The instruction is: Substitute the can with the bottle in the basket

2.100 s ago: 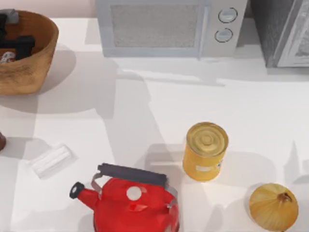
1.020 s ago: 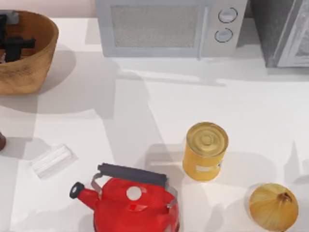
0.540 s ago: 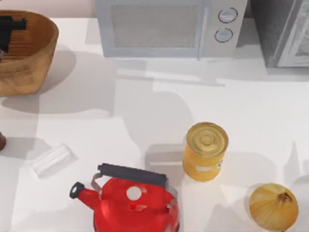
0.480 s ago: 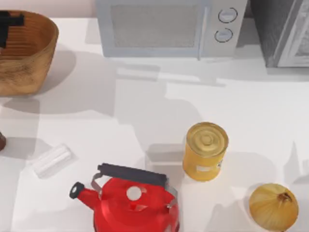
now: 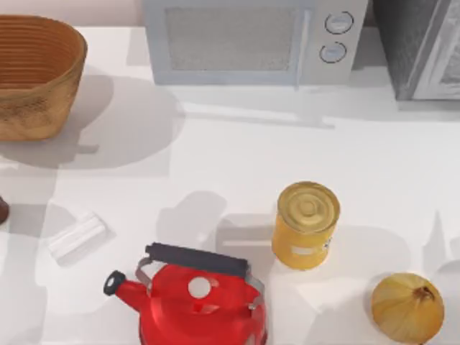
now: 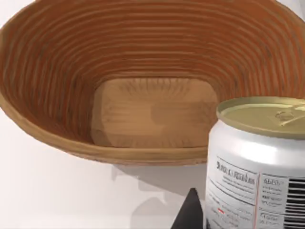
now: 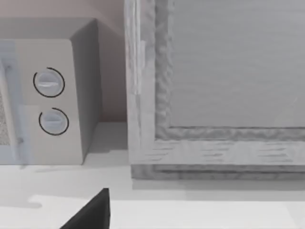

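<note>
The can (image 6: 259, 162) is gripped upright in the left claw (image 6: 224, 212), lifted clear of the emptied basket (image 5: 43, 108) at the frame's upper left. The bottle (image 5: 3, 210) is seen at the counter's left edge, nearer the left arm. The right claw's state cannot be told.

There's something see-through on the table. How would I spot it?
Start at the big red kettle at the top view's bottom edge. Just to its left, lying flat on the white table, is a small block. It is the one clear, ribbed thing there; the kettle, yellow can and onion are solid-coloured.
</note>
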You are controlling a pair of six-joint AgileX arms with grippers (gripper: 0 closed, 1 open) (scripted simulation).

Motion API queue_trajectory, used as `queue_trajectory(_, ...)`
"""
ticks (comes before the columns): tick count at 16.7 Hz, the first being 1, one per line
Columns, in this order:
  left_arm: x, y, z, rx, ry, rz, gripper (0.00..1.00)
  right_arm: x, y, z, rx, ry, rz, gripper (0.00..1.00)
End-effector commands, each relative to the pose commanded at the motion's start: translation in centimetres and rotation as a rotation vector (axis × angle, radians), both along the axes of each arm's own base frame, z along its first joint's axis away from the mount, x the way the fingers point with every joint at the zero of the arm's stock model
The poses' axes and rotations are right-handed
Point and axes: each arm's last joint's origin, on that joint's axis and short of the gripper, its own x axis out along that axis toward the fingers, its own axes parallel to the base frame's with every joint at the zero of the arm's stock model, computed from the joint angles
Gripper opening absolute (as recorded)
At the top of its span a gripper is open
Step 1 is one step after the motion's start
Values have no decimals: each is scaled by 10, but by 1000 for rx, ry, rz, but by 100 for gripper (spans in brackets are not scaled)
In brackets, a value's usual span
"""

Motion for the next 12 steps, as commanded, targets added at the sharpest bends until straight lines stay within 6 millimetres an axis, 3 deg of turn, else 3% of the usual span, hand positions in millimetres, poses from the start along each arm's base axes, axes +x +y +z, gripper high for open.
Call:
queue_trajectory(3, -78, -8, -23, 3, -224, 0, 0, 0, 0, 0, 0, 0, 0, 100)
queue_trajectory(5, -114, -11, -54, 1, -355, 0, 0, 0, 0, 0, 0, 0, 0, 100)
queue_trajectory(8, -143, -14, -104, -6, -514, 0, 0, 0, 0, 0, 0, 0, 0, 100)
queue_trajectory(12, -153, -16, -150, -17, -659, -1, 0, 0, 0, 0, 0, 0, 0, 100)
